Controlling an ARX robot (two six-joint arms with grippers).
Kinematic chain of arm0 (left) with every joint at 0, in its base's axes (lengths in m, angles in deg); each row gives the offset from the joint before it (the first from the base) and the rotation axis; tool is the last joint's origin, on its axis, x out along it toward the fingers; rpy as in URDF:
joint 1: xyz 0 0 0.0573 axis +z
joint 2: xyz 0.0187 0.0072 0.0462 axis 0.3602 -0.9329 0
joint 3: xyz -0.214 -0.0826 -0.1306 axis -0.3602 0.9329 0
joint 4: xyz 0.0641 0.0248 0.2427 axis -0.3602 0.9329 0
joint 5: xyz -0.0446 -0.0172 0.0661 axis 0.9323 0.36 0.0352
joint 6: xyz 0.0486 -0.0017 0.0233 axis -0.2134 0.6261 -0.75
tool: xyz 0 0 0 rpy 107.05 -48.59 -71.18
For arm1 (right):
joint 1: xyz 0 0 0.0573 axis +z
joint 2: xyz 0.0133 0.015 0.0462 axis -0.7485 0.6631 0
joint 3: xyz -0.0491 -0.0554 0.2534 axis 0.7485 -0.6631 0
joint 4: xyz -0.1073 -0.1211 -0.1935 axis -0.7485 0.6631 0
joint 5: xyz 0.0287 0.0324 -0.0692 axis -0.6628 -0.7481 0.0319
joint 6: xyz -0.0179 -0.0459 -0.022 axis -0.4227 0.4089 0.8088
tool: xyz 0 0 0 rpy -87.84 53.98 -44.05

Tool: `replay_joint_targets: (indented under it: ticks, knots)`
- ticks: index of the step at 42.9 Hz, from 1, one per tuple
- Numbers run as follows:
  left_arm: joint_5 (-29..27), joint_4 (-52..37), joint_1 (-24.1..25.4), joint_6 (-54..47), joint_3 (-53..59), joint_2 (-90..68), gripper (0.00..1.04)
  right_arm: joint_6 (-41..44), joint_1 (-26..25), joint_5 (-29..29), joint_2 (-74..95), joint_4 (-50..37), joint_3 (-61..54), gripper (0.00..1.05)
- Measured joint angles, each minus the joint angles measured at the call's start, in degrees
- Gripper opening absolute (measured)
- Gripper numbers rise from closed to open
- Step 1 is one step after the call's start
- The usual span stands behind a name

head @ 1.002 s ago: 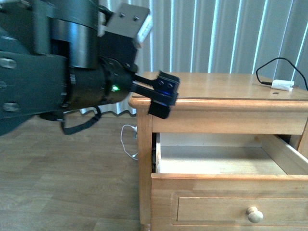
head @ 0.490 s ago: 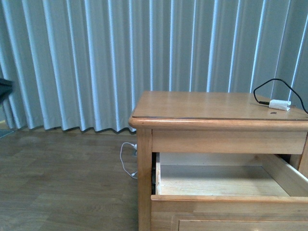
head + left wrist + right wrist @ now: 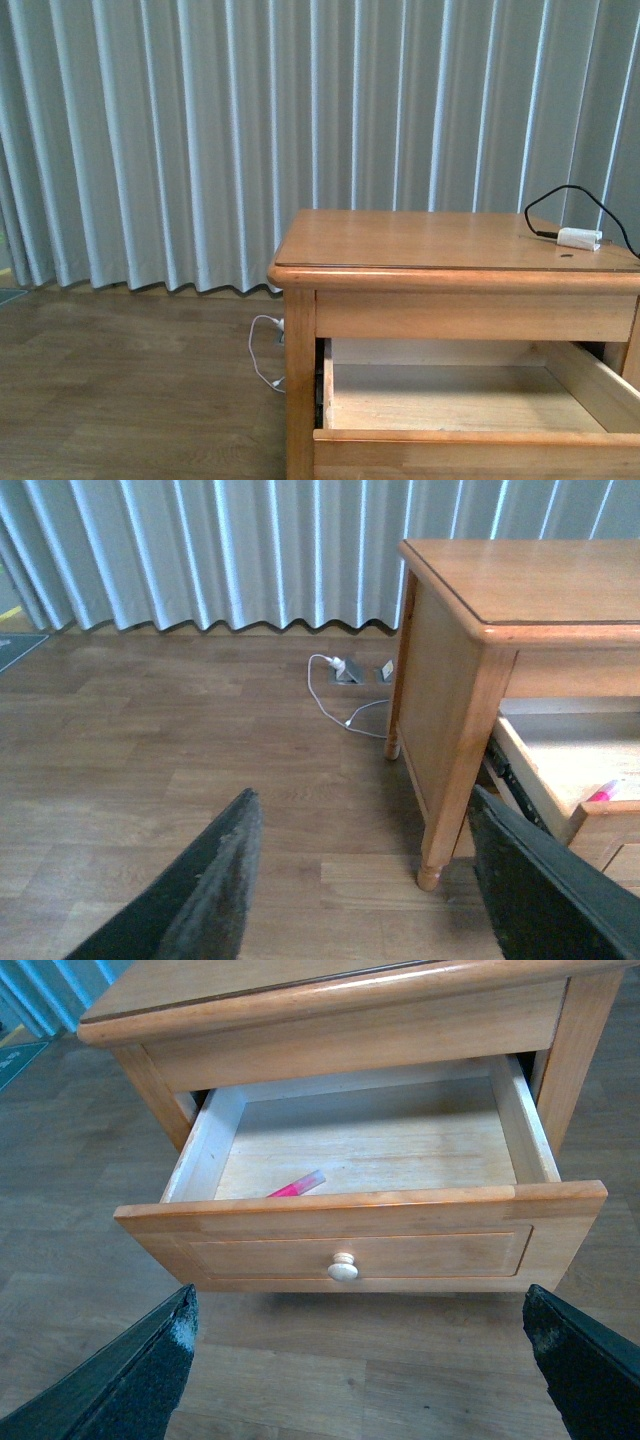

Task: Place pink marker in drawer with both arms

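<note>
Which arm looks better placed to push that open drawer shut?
Right, probably. The right jaws, open, face the drawer front squarely, with the knob between them and the pink marker already inside. The left jaws sit off to the nightstand's side.

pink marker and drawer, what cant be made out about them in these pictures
- Right wrist view: only part of the pink marker shows; the front rim of the drawer hides its near end.
- Left wrist view: just a pink tip shows over that rim.
- Front view: the marker is not seen at all, hidden behind the rim; the knob is cut off by the bottom edge, and the drawer's right side by the right edge.
</note>
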Motion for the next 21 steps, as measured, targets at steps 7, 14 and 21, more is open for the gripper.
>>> replay_joint_targets:
  ticks: [7, 14, 21]
  knots:
    - [4.1, -0.4, 3.6, 0.5, 4.9, 4.4, 0.31, 0.0, 0.0, 0.0, 0.0, 0.0, 0.0, 0.96]
    - [8.4, -0.4, 8.9, 1.1, 8.5, 8.5, 0.04, 0.0, 0.0, 0.0, 0.0, 0.0, 0.0, 0.96]
    - [8.6, 0.5, 8.9, 1.1, 10.6, 11.5, 0.04, 0.0, 0.0, 0.0, 0.0, 0.0, 0.0, 0.96]
